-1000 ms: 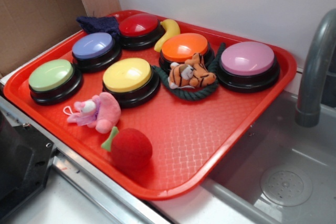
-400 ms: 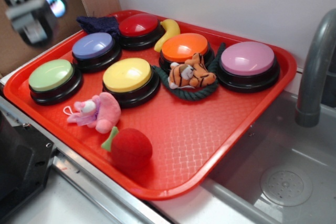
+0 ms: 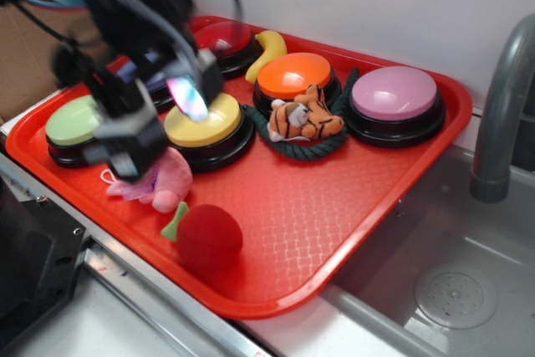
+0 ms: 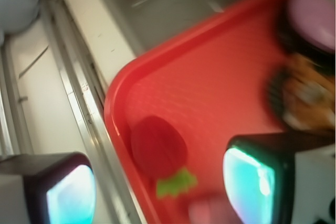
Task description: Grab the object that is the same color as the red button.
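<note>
- Black, motion-blurred gripper (image 3: 159, 135) hangs above the pink plush toy (image 3: 159, 180) at tray left; wrist view shows its two pads well apart with nothing between: jaws spread for approach.
- Fuzzy red plush ball-shaped fruit with green leaf (image 3: 207, 238) lies free near the red plastic tray's (image 3: 351, 232) front rim, just right of the gripper.
- Glossy red dome button (image 3: 221, 39) sits at tray back; colour reference only.

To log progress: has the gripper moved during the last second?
Yes. The gripper has come in from the upper left and is now over the pink toy, beside the yellow button.
</note>
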Controlling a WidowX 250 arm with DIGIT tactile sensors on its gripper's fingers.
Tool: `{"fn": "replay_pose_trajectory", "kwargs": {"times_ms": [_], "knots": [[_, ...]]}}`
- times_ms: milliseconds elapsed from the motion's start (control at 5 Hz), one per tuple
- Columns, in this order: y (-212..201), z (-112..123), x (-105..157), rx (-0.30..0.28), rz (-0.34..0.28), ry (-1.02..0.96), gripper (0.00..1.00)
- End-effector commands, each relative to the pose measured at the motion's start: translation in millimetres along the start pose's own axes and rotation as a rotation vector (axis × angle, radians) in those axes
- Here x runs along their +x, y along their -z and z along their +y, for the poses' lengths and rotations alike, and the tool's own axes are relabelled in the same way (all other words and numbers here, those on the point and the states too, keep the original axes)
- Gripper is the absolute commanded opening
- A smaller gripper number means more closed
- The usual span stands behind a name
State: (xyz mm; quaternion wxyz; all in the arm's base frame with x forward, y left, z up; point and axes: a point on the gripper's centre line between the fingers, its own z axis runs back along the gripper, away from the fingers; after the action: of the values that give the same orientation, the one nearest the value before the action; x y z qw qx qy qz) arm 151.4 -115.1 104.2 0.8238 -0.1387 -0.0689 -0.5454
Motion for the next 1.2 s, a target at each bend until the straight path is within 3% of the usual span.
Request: {"fn": "replay_pose_trajectory", "kwargs": {"times_ms": [0, 200, 600, 800, 1000], "knots": [[30.9, -3.8, -7.7, 0.057, -0.083, 0.121, 1.0], [46.2, 0.0, -22.9, 0.04, -0.087, 0.098, 1.0], [65.2, 4.7, -20.5, 0.024, -0.061, 0.073, 1.0], [69.0, 6.6, -12.8, 0.012, -0.05, 0.089, 0.02], [72.2, 7.8, -10.6, -0.002, -0.076, 0.073, 0.0]]}}
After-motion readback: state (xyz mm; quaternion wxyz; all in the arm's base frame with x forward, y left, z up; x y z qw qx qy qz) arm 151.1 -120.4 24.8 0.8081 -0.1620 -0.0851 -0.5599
